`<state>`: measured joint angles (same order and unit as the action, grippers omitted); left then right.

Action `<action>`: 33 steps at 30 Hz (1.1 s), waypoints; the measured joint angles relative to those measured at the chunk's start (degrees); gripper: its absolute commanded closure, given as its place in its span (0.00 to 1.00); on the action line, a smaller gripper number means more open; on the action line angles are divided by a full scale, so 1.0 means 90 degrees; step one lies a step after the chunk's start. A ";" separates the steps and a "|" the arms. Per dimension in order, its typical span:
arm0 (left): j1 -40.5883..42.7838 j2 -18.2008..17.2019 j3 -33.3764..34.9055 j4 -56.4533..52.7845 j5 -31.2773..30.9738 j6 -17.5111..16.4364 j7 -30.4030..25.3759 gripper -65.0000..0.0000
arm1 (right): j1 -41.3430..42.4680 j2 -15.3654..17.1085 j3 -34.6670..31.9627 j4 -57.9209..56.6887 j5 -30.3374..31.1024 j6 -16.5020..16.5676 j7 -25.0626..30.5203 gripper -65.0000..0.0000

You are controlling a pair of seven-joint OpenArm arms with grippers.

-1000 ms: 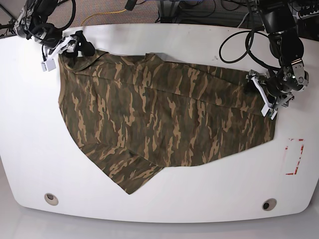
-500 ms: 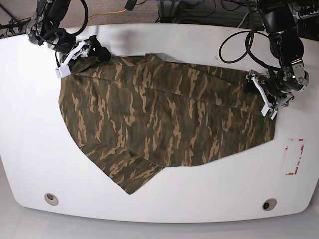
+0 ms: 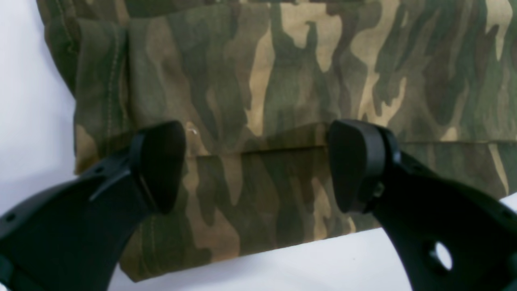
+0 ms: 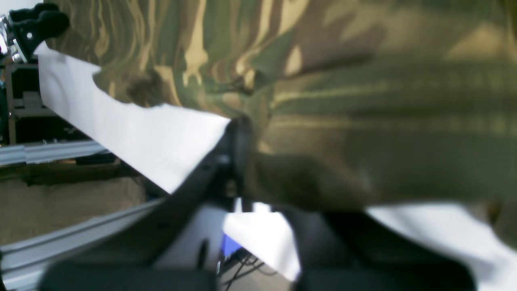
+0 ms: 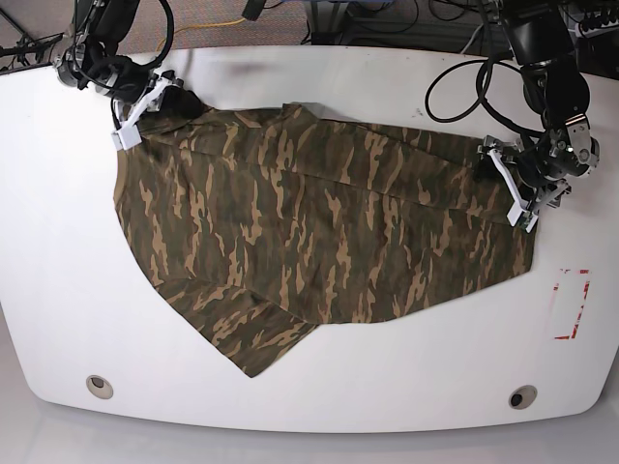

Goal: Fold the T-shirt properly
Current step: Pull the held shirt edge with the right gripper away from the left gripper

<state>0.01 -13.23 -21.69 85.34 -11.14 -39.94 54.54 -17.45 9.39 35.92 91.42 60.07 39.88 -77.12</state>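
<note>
- The T-shirt point(image 5: 319, 227) lies spread over the middle of the white surface point(image 5: 58, 251), mostly flat, with one point of cloth trailing toward the near edge; it reaches from one end effector across to the other.
- The right end effector point(image 5: 160, 97) has just clamped down at the cloth's far corner: half a second ago its fingers stood wide over that corner, and now they are closed on it. The right wrist view shows camouflage fabric bunched against the dark finger point(image 4: 236, 149), so it has hold of the T-shirt.
- The left end effector point(image 3: 258, 165) has not changed: its fingers stand fully apart, straddling a hemmed edge of the T-shirt and holding nothing.
- By my reading, one corner is now secured and the other is still to be gripped before any fold can start; the folding itself has not begun.
- Room to move: ahead of the right end effector, toward the near edge, bare surface runs alongside the cloth. Behind it the surface's far rim is close, with cables point(image 5: 213, 24) just past it.
- Beside the left end effector, a strip of bare surface separates the hem from a red marking point(image 5: 573, 304), which lies clear of the cloth.
</note>
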 measured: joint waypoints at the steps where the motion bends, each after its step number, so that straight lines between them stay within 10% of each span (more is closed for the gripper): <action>1: 0.0000 0.0002 0.0000 0.0000 -0.0002 0.0000 0.0000 0.20 | 0.0007 0.0000 0.0000 0.0002 0.0032 0.0000 0.0010 1.00; 12: 0.0000 0.0000 0.0000 -0.0002 0.0000 0.0000 0.0000 0.20 | -0.0648 0.0185 -0.0022 0.0998 0.1061 0.0005 -0.0301 1.00; 33: 0.0068 0.0000 0.0000 0.0000 -0.0044 0.0000 -0.0019 0.20 | -0.0894 0.1851 -0.0529 0.0733 0.2584 0.0000 -0.0381 1.00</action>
<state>0.62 -13.23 -21.69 85.34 -11.53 -39.94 54.37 -25.50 26.04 31.16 98.02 83.33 39.88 -80.55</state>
